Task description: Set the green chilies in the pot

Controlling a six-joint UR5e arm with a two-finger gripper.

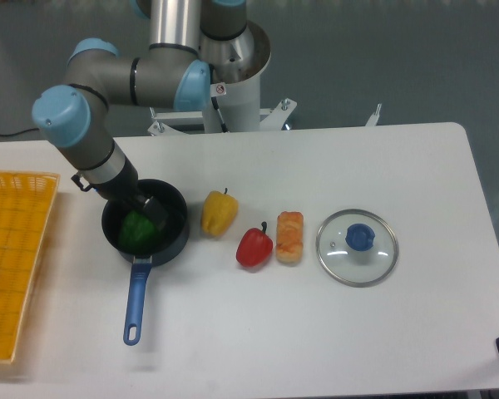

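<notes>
Item, as I read it remotely: green chilies [135, 230], glossy, probably light, stiff and slippery, best pinched across the lumpy sides, lying inside the pot [173, 208] directly under my hand [150, 209], whose grip or release I cannot tell.

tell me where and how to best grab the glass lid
Probably by the blue knob at the centre of the glass lid, coming straight down from above. The lid lies flat on the table, so its thin rim offers the jaws little, while the knob stands up.
</notes>
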